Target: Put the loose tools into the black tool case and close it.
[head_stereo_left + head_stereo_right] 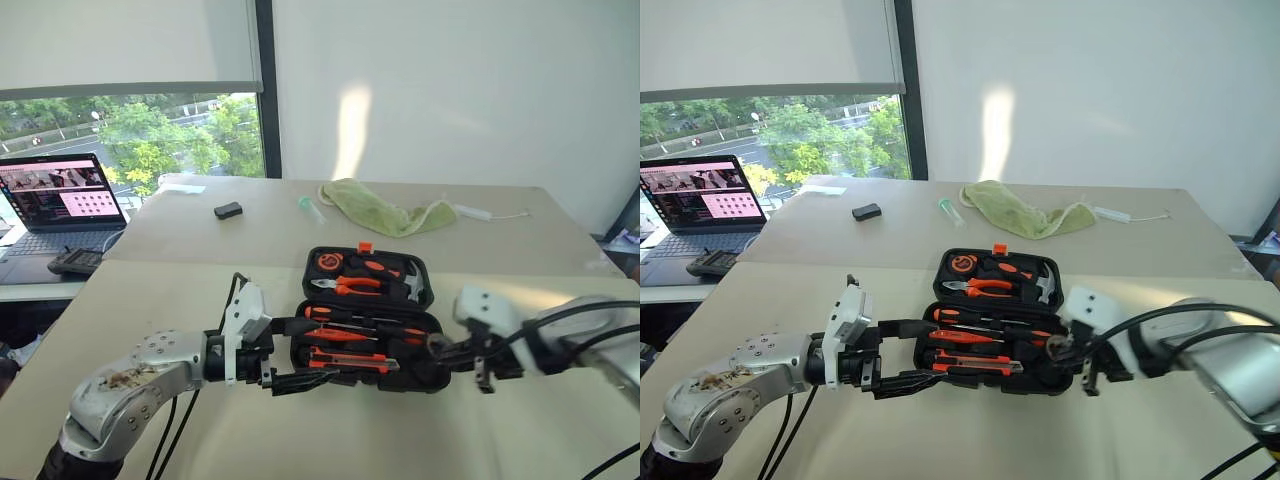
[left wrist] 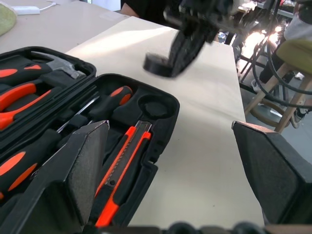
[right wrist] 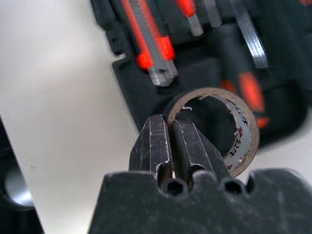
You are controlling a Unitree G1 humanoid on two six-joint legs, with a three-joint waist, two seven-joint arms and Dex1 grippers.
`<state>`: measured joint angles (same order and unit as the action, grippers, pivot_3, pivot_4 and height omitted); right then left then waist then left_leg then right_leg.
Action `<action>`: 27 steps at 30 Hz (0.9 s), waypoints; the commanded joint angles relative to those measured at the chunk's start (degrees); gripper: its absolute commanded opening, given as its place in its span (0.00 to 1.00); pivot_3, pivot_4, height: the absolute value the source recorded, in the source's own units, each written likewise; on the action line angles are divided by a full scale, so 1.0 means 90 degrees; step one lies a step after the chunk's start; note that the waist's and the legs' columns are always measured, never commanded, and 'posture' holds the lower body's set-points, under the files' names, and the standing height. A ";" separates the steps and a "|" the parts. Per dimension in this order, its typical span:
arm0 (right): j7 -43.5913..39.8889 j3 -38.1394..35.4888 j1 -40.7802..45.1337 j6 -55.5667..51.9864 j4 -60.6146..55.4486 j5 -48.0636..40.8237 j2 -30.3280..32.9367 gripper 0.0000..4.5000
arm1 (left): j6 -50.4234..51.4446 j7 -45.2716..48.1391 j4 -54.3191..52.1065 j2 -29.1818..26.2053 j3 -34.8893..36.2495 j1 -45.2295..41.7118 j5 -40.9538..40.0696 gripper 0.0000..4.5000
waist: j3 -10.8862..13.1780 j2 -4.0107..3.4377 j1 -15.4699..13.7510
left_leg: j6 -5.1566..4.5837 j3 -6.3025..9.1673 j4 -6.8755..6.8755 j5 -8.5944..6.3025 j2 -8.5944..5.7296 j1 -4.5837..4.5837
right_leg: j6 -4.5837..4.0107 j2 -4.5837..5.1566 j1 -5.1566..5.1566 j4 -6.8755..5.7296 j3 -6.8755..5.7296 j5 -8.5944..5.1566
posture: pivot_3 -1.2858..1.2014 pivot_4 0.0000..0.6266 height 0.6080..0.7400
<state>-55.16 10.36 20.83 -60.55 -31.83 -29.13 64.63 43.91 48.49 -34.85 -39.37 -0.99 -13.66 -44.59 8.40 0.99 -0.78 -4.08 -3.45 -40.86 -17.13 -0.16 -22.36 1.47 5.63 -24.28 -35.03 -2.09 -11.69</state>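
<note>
- Case (image 1: 366, 318) lies open on the table (image 1: 180, 300), its lid half on the far side with the orange latch (image 1: 365, 246) at the far edge; it serves as the landmark here.
- Pliers (image 1: 345, 286), a hammer (image 1: 412, 282) and a tape measure (image 1: 328, 263) sit in the lid half's slots.
- In the near half, two screwdrivers (image 1: 345, 315) with black-orange handles lie in their slots, and the utility knife (image 2: 124, 163) lies along the near edge of the case. A slim orange tool seems to lie among them, but I cannot pick it out with certainty.
- The round recess (image 2: 153, 105) at the right end of the near half stands empty; judging by its shape, it is meant for the tape roll.
- The right gripper (image 3: 170, 146) is clenched on the wall of the small tape roll (image 3: 222, 124), one finger inside the ring and one outside, and holds it just above the right end of the case, near that recess.
- The left gripper (image 1: 300, 375) has its fingers spread wide and grasps nothing; it reaches in at the near left corner of the case, whether touching it I cannot tell.
- Judgement: most of the loading looks done. What is left is to seat the roll in its recess, let go, fold the lid down and fasten the latch.
- No other loose tool is visible on the table around the case.
</note>
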 commanded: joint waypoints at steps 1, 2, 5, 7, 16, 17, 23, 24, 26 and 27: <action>0.0259 0.0485 0.0199 -0.0107 0.0001 0.0354 -0.0166 0.01 | -0.0137 0.0153 -0.0145 -0.0156 0.0219 -0.0021 -0.0111 0.96 | 0.0004 -0.0006 -0.0018 | 0.0002 0.0000 0.0000 0.0002 -0.0003 0.0000 | 0.0001 0.0003 -0.0002 -0.0002 0.0001 0.0000 | 0.52 0.24 1.00; 0.0296 0.0654 0.0203 -0.0067 0.0052 0.0472 -0.0207 0.01 | -0.0139 0.0198 -0.0179 -0.0203 0.0254 0.0034 -0.0149 0.96 | 0.0003 -0.0007 -0.0014 | 0.0016 0.0000 0.0000 0.0009 -0.0002 0.0000 | 0.0002 0.0002 -0.0002 -0.0002 -0.0002 0.0001 | 0.52 0.24 1.00; 0.0238 0.0999 0.0179 0.0092 0.0229 0.0766 -0.0149 0.01 | -0.0171 0.0328 -0.0243 -0.0306 0.0311 0.0133 -0.0221 0.96 | 0.0004 -0.0001 0.0002 | 0.0048 0.0001 0.0001 0.0028 0.0001 0.0003 | 0.0001 -0.0003 0.0002 0.0001 -0.0005 0.0001 | 0.52 0.24 1.00; 0.0186 0.1140 0.0164 0.0208 0.0338 0.0936 -0.0103 0.01 | -0.0189 0.0381 -0.0255 -0.0337 0.0352 0.0173 -0.0226 0.96 | 0.0003 0.0001 0.0006 | 0.0047 0.0000 0.0004 0.0027 0.0001 0.0009 | 0.0001 -0.0005 0.0008 0.0001 -0.0005 0.0001 | 0.52 0.24 1.00; -0.0077 -0.0653 0.0329 -0.0200 0.0147 -0.0316 -0.0640 0.44 | -0.0100 -0.0119 -0.0079 -0.0184 0.0501 0.0290 -0.0140 0.96 | 0.0004 0.0006 -0.0035 | 0.0013 0.0003 0.0004 0.0007 0.0002 0.0006 | 0.0001 -0.0004 0.0004 -0.0001 -0.0005 0.0001 | 0.52 0.24 1.00; -0.0016 -0.1089 0.0420 -0.0331 0.0199 -0.0587 -0.0831 0.44 | 0.0020 -0.0373 0.0028 -0.0085 0.0527 0.0233 -0.0168 0.96 | 0.0004 0.0006 -0.0033 | 0.0016 0.0003 0.0004 0.0009 0.0003 0.0005 | 0.0001 -0.0004 0.0002 -0.0003 -0.0005 0.0002 | 0.52 0.24 1.00; 0.0646 -0.1933 0.0627 -0.0369 0.1087 -0.0524 -0.1210 0.44 | 0.0689 -0.1899 0.0749 0.0749 0.0497 -0.0634 -0.0051 0.96 | 0.0008 0.0013 -0.0082 | 0.0007 0.0009 0.0001 0.0006 0.0000 0.0005 | -0.0001 -0.0004 0.0011 0.0000 -0.0008 0.0020 | 0.52 0.24 1.00; 0.0942 -0.1884 0.0793 -0.0477 0.1404 -0.0365 -0.1326 0.44 | 0.0944 -0.2459 0.1186 0.1079 0.0532 -0.0958 0.0080 0.96 | 0.0008 0.0013 -0.0112 | 0.0007 0.0010 0.0001 0.0006 0.0000 0.0005 | 0.0000 -0.0004 0.0011 0.0002 -0.0010 0.0021 | 0.52 0.24 1.00; 0.1575 -0.1736 0.1204 -0.0594 0.2114 -0.0029 -0.1657 0.44 | 0.1200 -0.3254 0.1972 0.1494 0.0423 -0.1506 0.0526 0.96 | 0.0007 0.0010 -0.0103 | 0.0008 0.0003 0.0001 0.0007 -0.0006 0.0006 | 0.0000 -0.0001 0.0010 -0.0006 -0.0005 0.0021 | 0.52 0.24 1.00; 0.1754 -0.1520 0.1380 -0.0430 0.2526 0.0225 -0.1787 0.44 | 0.1219 -0.3561 0.2478 0.1688 0.0263 -0.1830 0.0851 0.96 | 0.0008 0.0011 -0.0093 | 0.0011 0.0001 -0.0001 0.0009 -0.0007 0.0004 | 0.0003 -0.0001 0.0006 -0.0006 -0.0004 0.0024 | 0.52 0.24 1.00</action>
<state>-43.42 -4.29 30.29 -65.55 -13.72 -30.71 49.28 53.89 22.21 -17.95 -25.81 2.64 -26.49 -41.11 8.46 1.09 -1.62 -3.95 -3.45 -40.92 -17.01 -0.27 -22.36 1.51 5.56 -24.23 -35.08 -2.14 -11.39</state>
